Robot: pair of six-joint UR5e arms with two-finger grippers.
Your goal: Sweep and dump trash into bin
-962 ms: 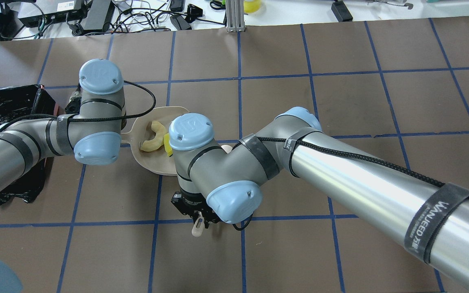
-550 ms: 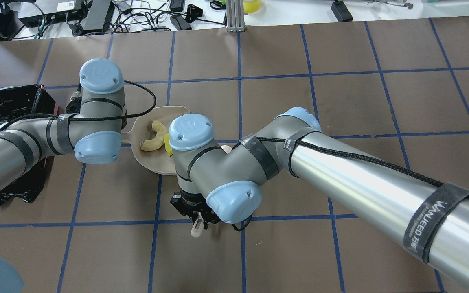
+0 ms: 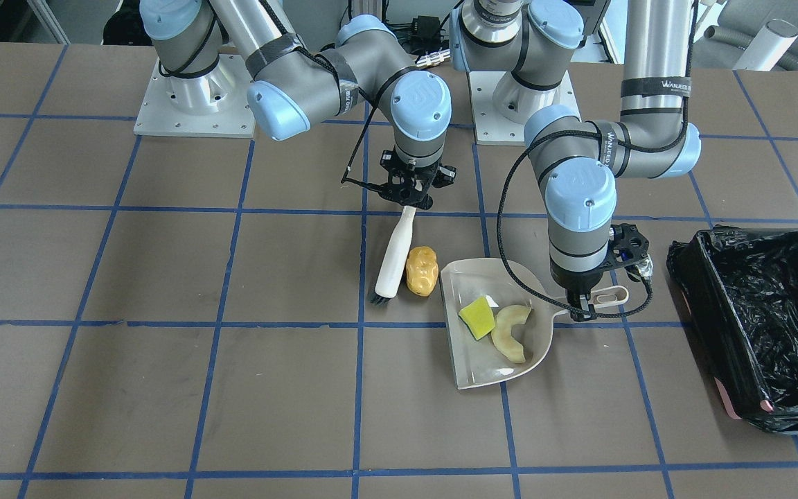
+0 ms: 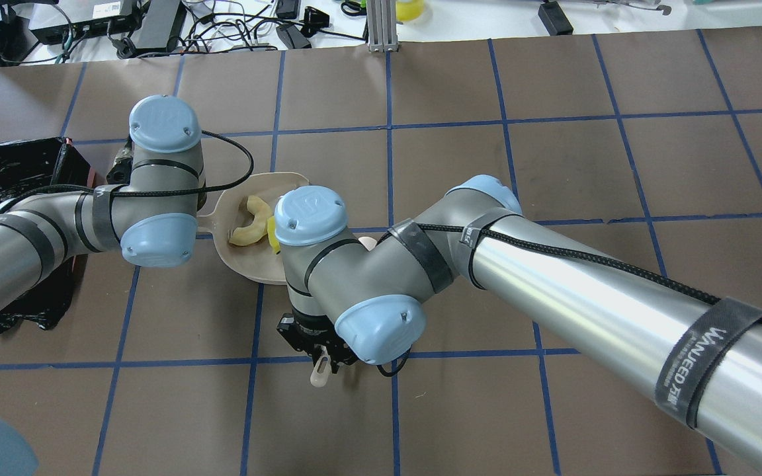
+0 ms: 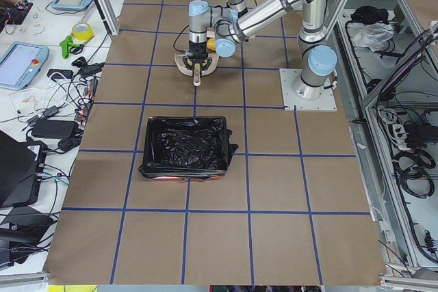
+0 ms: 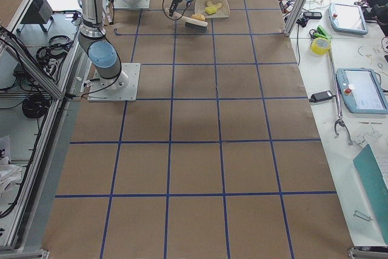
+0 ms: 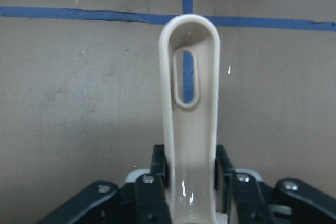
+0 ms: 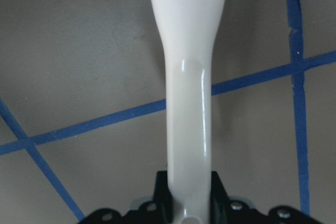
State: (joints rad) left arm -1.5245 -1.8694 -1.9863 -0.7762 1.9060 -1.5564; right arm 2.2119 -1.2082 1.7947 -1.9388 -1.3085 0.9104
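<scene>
The beige dustpan (image 3: 482, 364) lies on the table with the yellow-green sponge block (image 3: 478, 317) and the pale crescent slice (image 3: 512, 333) in it. My left gripper (image 3: 582, 312) is shut on the dustpan handle (image 7: 189, 103). My right gripper (image 3: 411, 201) is shut on the white brush handle (image 8: 188, 103). The brush (image 3: 392, 260) slants down to the table, its bristles beside the orange-brown potato lump (image 3: 421, 271). The lump lies just outside the pan's open edge. The black-lined bin (image 3: 759, 326) stands apart, beyond the dustpan handle. In the overhead view the arms hide the lump and the left gripper.
The bin (image 4: 4, 172) sits at the table's left edge in the overhead view. Brown table with blue tape grid (image 3: 219, 326). Both arm bases (image 3: 191, 97) stand at the robot's side. Cables and devices (image 4: 156, 26) lie past the far edge.
</scene>
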